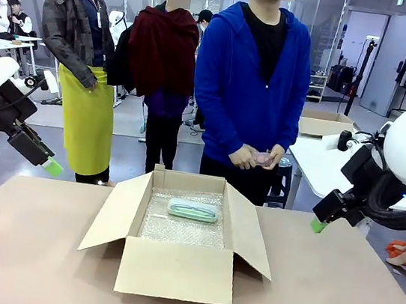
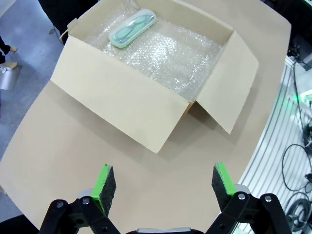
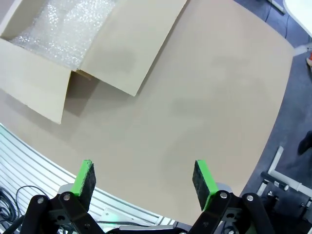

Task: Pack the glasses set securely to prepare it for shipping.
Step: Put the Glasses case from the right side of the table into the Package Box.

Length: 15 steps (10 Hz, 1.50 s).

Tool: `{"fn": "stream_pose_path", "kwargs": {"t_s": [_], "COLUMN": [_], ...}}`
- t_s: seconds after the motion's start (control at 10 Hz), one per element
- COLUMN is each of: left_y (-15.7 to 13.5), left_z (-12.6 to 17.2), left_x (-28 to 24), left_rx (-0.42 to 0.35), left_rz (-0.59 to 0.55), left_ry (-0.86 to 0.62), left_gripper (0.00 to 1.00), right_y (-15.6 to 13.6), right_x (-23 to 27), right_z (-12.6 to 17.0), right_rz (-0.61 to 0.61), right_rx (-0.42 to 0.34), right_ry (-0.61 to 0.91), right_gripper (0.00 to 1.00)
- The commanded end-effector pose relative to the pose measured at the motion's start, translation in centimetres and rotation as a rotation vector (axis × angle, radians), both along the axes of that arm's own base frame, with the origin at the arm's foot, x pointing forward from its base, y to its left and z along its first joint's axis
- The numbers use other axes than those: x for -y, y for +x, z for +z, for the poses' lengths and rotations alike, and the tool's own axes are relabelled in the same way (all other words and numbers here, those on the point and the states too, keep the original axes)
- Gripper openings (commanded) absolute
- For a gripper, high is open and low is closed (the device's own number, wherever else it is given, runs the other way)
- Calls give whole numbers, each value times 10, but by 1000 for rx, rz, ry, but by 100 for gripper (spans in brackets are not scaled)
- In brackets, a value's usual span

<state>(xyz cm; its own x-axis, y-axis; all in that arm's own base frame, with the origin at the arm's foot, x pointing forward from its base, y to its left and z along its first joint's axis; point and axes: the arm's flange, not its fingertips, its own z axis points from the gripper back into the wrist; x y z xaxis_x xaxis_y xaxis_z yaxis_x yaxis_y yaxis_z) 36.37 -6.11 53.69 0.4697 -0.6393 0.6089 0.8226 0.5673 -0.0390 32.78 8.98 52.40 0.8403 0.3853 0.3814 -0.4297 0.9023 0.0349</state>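
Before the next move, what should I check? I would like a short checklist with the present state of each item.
1. Cardboard box flaps open: ok.
2. Bubble wrap lines the box bottom: ok.
3. Mint-green case lies on the wrap: ok.
4. Pink case in the box: not ok, the person's hands hold it.
5. Left gripper open, empty: ok.
6. Right gripper open, empty: ok.
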Motion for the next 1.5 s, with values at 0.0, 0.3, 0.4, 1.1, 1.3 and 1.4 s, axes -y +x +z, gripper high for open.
{"fn": "stream_pose_path", "kwargs": {"t_s": [0.0, 0.3, 0.4, 1.1, 1.3, 1.4], "left_y": [0, 0, 0, 0, 0, 0], "left_z": [1, 1, 1, 1, 1, 1], "left_x": [-2, -2, -2, -2, -2, -2], "left_rx": [-1, -1, -1, -1, -1, -1], "left_rz": [-20, -20, -20, -20, -20, -20], "left_ry": [-21, -21, -21, -21, -21, -21], "left_gripper": [100, 100, 100, 100, 100, 100], "right_y": [2, 2, 2, 2, 2, 2], "right_x": [1, 1, 1, 1, 1, 1], "right_z": [-1, -1, -1, -1, -1, -1], "right_rz": [8, 8, 8, 8, 8, 8], "right_rx": [7, 7, 7, 7, 7, 7], "right_ry": [-1, -1, -1, -1, -1, -1], "right_gripper": [100, 100, 100, 100, 100, 100]}}
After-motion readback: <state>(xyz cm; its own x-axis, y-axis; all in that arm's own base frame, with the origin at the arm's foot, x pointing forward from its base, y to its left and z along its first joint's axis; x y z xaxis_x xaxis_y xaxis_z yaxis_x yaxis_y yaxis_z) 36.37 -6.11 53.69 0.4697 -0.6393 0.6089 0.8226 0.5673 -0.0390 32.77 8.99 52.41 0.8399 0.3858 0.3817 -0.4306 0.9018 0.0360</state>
